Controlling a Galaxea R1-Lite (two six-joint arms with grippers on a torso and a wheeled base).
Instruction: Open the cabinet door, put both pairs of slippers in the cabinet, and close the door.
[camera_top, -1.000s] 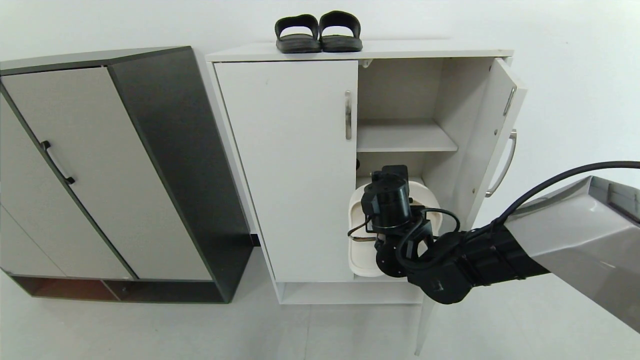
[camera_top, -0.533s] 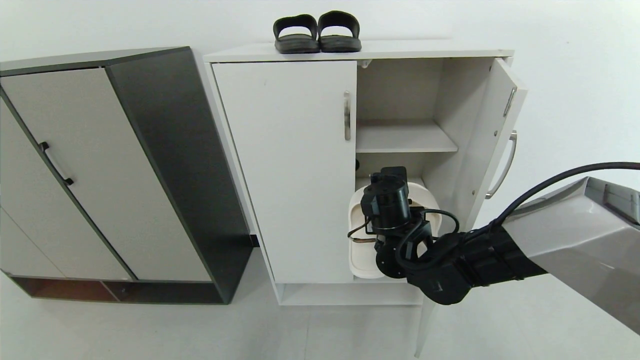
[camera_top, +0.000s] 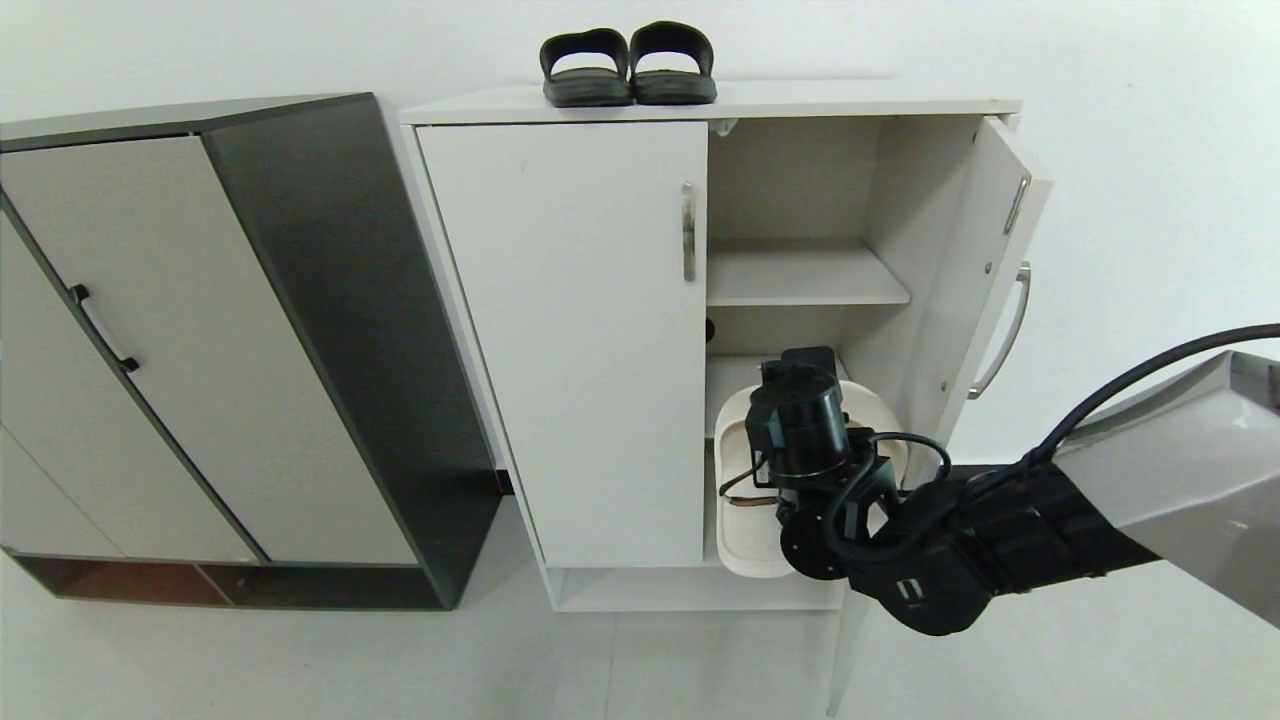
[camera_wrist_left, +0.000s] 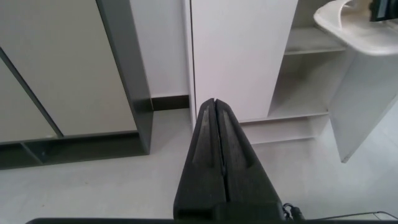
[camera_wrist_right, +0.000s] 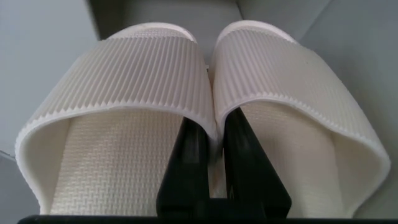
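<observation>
Where the head view looks down, the white slippers (camera_top: 742, 520) are seen at the mouth of the cabinet's (camera_top: 560, 330) lower compartment, beside the open door (camera_top: 975, 270); black slippers (camera_top: 628, 65) are set on top.

From the left wrist, the left pincer (camera_wrist_left: 214, 109) is seen pressed closed.

From the right wrist, the right pincer (camera_wrist_right: 216, 134) is seen clamped on the white pair's touching inner edges.

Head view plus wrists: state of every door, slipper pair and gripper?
right cabinet door, open
left cabinet door, shut
grey cabinet door, shut
white slippers, held by the straps at the lower compartment's mouth
black slippers, on the cabinet top, not stowed
right gripper, shut on white slippers
left gripper, shut, empty
</observation>
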